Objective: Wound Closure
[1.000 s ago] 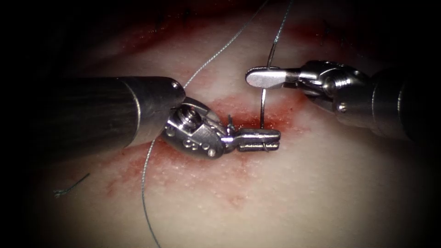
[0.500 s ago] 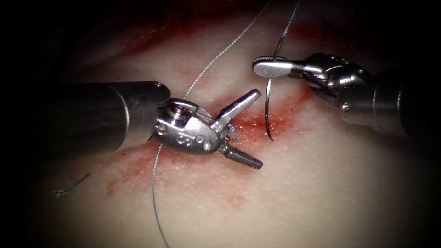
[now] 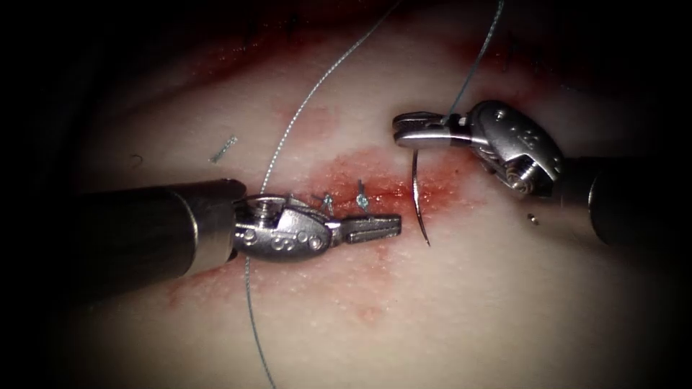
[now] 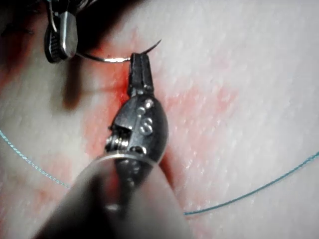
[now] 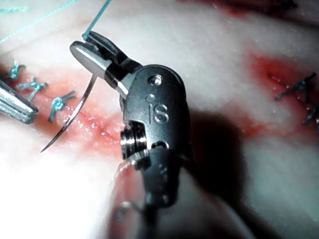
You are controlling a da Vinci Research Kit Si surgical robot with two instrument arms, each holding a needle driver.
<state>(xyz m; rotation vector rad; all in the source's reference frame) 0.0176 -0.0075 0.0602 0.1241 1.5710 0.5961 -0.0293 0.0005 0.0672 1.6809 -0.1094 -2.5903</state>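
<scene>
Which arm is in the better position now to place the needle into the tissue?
Probably the right. Its tool already holds the needle near the thread end, the point hanging free above the tissue at the cut. The left tool lies shut beside it, holding nothing.

You can see red fluid (image 3: 339, 176) spread in a wide patch. Three little blue knots (image 3: 362, 195) sit in a row on it. A short loose bit of thread (image 3: 223, 149) lies by itself, up and left, well apart.

Pale tissue (image 3: 461, 302) stained by red fluid (image 3: 382, 184); teal thread (image 5: 94, 20); silver needle (image 3: 419, 209).
</scene>
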